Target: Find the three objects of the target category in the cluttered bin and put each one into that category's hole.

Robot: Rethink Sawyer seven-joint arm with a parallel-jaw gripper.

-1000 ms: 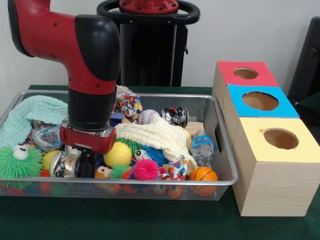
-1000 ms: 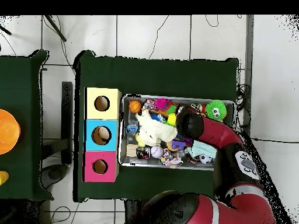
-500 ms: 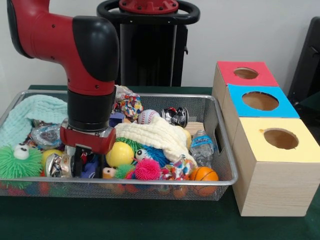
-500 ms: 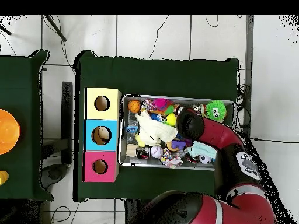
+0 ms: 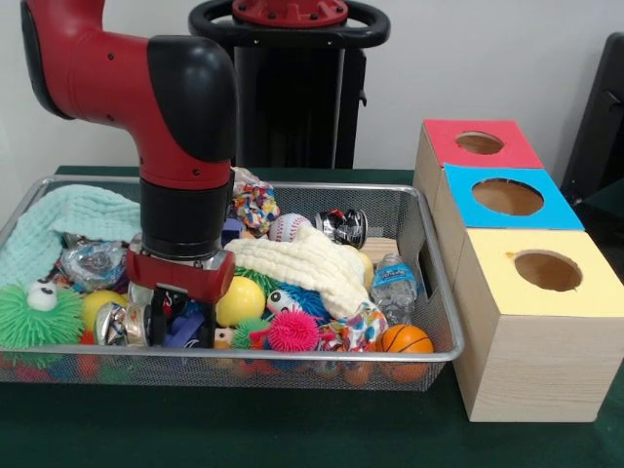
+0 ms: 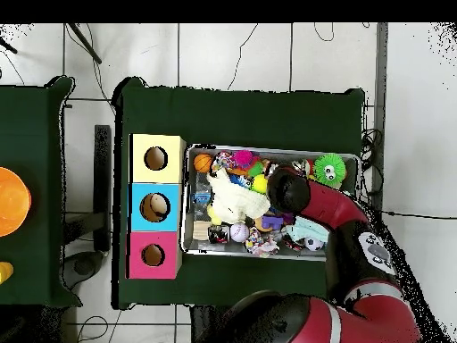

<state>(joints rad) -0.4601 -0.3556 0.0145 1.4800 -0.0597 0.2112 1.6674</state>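
The arm (image 5: pixel 180 127) is bent straight down into the bin (image 5: pixel 429 292), its gripper (image 5: pixel 175 327) sunk among the toys; the gripper's opening cannot be made out.

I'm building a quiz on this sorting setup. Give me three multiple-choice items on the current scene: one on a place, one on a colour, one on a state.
1. Where is the small basketball?
A. in the wire bin, at the corner nearest the yellow box
B. on the red box
C. on the table

2. What colour is the middle box?
A. green
B. blue
C. white

3. Where is the gripper?
A. over the boxes
B. raised clear
C. down among the toys

Answers: 1 A, it lies inside the bin's corner. 2 B, its top is blue. 3 C, it sits low in the clutter.
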